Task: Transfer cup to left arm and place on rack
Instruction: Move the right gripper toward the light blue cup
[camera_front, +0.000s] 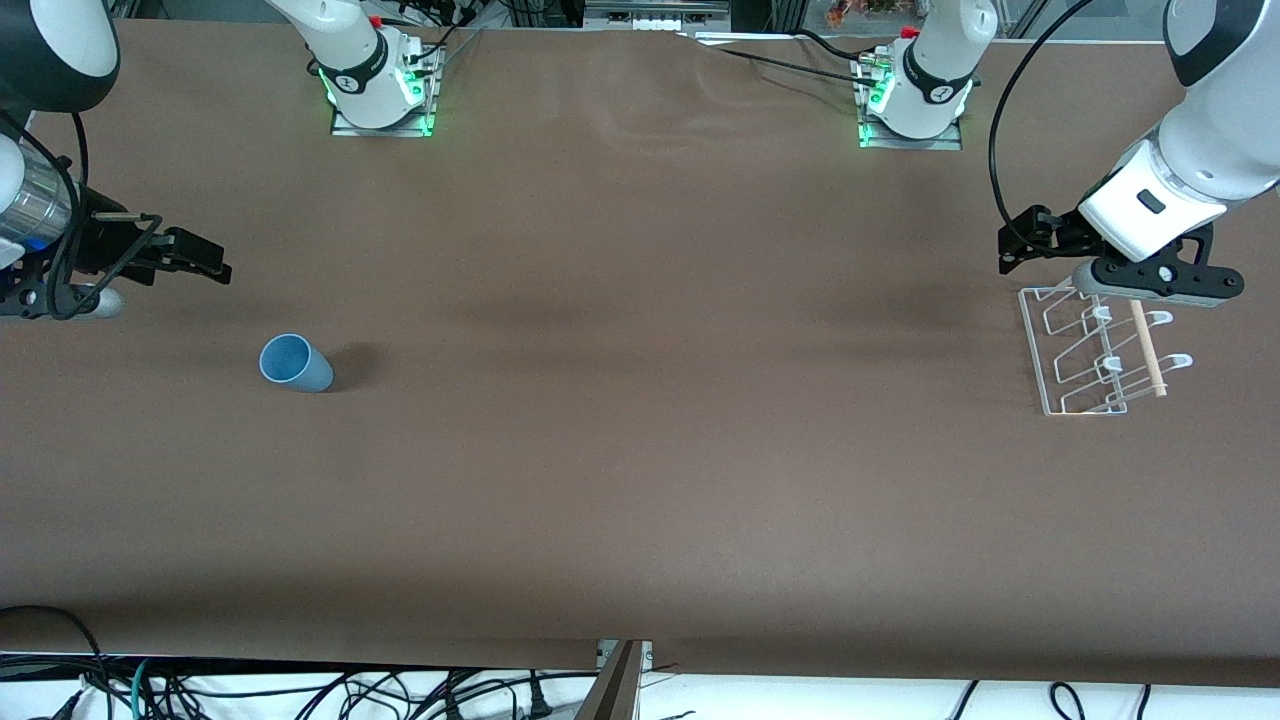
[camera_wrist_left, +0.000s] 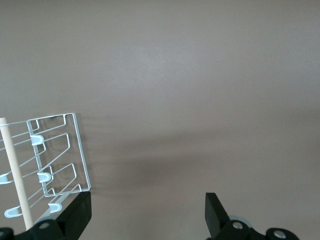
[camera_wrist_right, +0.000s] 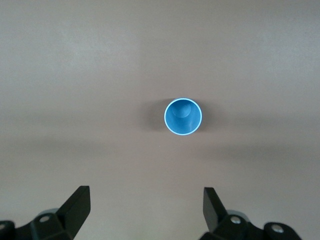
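Right hand (camera_front: 190, 262) is hanging with its fingers spread wide and nothing in them, up over the bench (camera_front: 640, 480) at the right arm's end. The cup (camera_front: 295, 362) stands upright, mouth up, long axis vertical, so it looks like a straight drop-and-pinch job. From that hand the cup sits at roughly 4 o'clock in the front view, pretty near, and in the right wrist view it's centred ahead of the open fingers. So the right arm is by far the closer one. Left hand (camera_front: 1030, 245) waits at the far end, also spread open and empty, hovering over the top edge of the wire rack (camera_front: 1095, 350). Cup and rack are well apart.
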